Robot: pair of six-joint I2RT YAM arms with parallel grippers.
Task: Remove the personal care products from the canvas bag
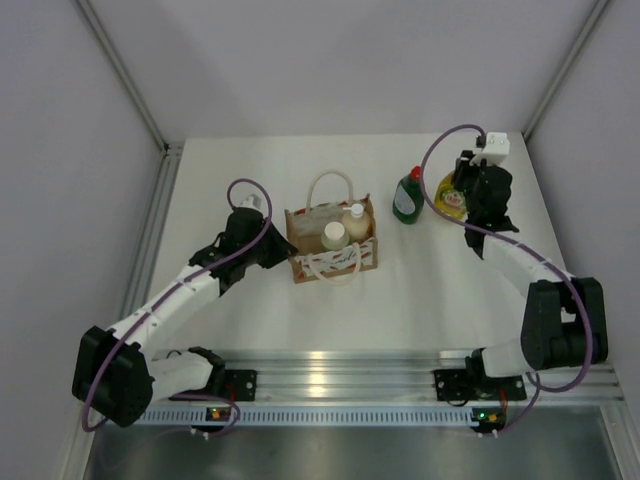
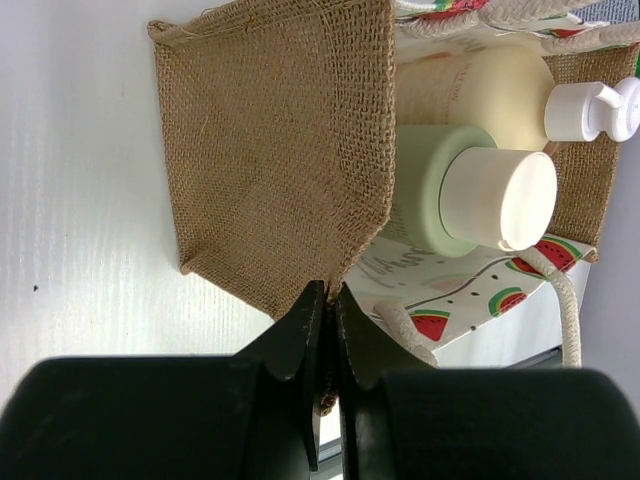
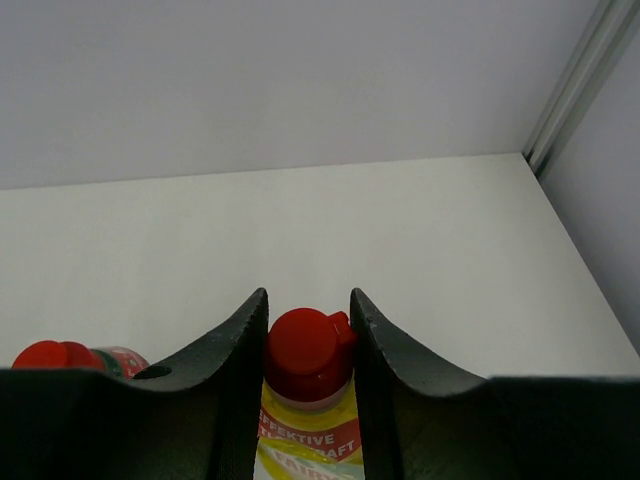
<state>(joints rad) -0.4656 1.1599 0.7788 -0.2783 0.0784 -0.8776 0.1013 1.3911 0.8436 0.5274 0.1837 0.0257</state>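
Right wrist view: right gripper (image 3: pixel 308 300) clamps yellow bottle (image 3: pixel 305 435) cap (image 3: pixel 305 350), hidden overhead; left gripper (image 2: pixel 328 300) pinches bag (image 2: pixel 270 150) edge.

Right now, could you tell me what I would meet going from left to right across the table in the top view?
left gripper → bag → green bottle → yellow bottle
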